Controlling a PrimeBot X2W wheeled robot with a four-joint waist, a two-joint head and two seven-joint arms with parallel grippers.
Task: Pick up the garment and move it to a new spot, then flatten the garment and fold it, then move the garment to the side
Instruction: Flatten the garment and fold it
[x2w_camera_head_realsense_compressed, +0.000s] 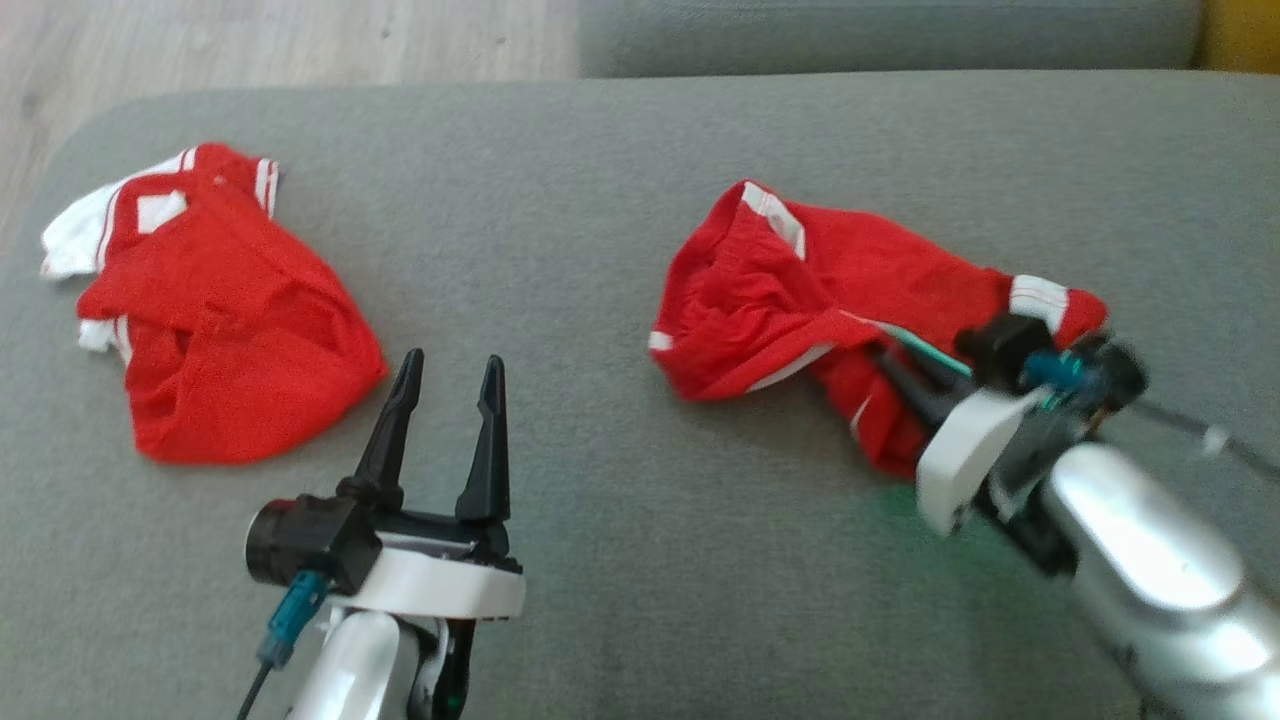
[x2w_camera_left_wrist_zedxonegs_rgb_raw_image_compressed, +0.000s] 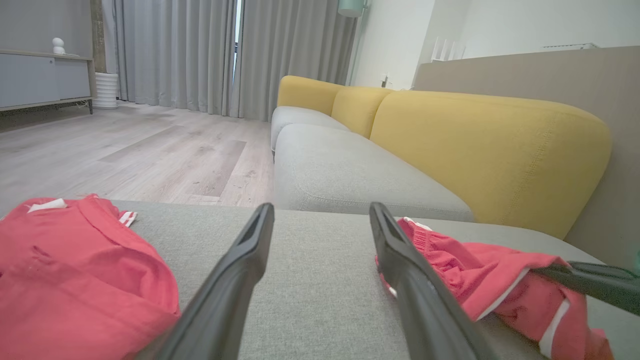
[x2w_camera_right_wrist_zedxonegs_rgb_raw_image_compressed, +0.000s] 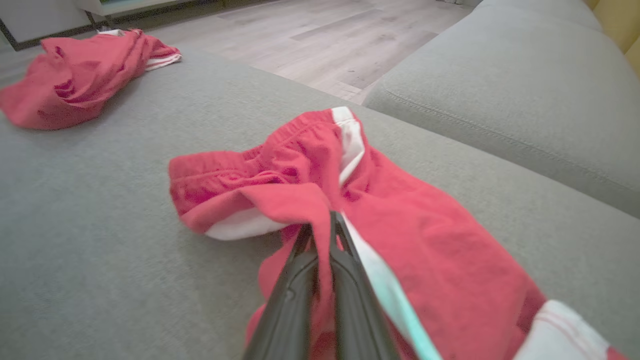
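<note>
The red garment near the cushion's right edge is gripped by the closed right pincer; the left pincer is held open, empty.

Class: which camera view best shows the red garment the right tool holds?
Right wrist view: the crumpled red fabric garment with white stripes lies close, sharp, the right tool shut on a fold. Head view: whole outline, arm covering a corner. Left wrist view: a partial, low-angle side.
</note>
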